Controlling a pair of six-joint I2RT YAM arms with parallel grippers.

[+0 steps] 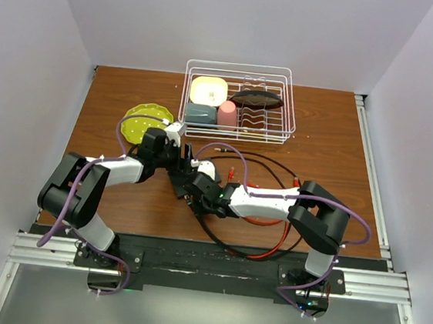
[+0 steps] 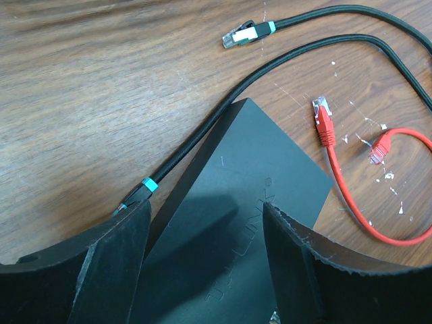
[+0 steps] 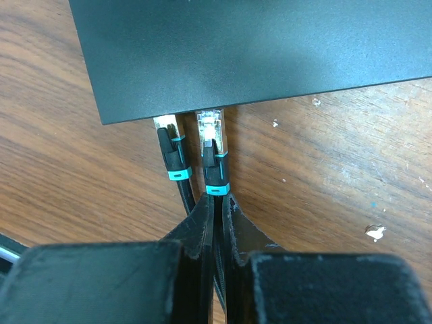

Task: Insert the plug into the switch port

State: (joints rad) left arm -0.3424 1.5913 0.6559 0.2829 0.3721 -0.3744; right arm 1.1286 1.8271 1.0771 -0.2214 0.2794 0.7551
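Two grippers, both working at the middle of the brown wood-grain table (image 1: 326, 154). Flat matte-black rectangular switch (image 1: 179, 180) (image 2: 250, 182) (image 3: 256, 47): lies flat on the table between the two arms, near its front centre. Left gripper (image 1: 169, 155) (image 2: 206, 223): fingers (image 2: 111, 270) set wide, over the top of the switch and not closed on its body. Right gripper (image 1: 198, 188) (image 3: 217, 206): fingers (image 3: 196, 233) pressed together on a black braided cable (image 3: 217, 223), just behind its clear-tipped plug with black boot and teal band (image 3: 212, 145). Plug: in line with the gripper, tip touching the near narrow edge of the switch. The sockets are hidden under that edge, so depth of entry cannot be told. Second teal-banded plug (image 3: 169, 145): just beside the held one on its left, tip also at the switch edge. Third teal-banded plug (image 2: 244, 32): loose on the wood beyond the switch, on its own black cable. Red patch cable (image 2: 344, 185) (image 1: 268, 222): looped on the table beside the switch, both clear plugs free. White wire dish rack (image 1: 289, 100): at the far edge, holding a yellow square plate (image 1: 208, 90), a grey-blue cup (image 1: 200, 114), a pink cup (image 1: 228, 114) and a dark oval dish (image 1: 258, 99). Lime-green round plate (image 1: 145, 121): left of the rack, well apart from the switch.
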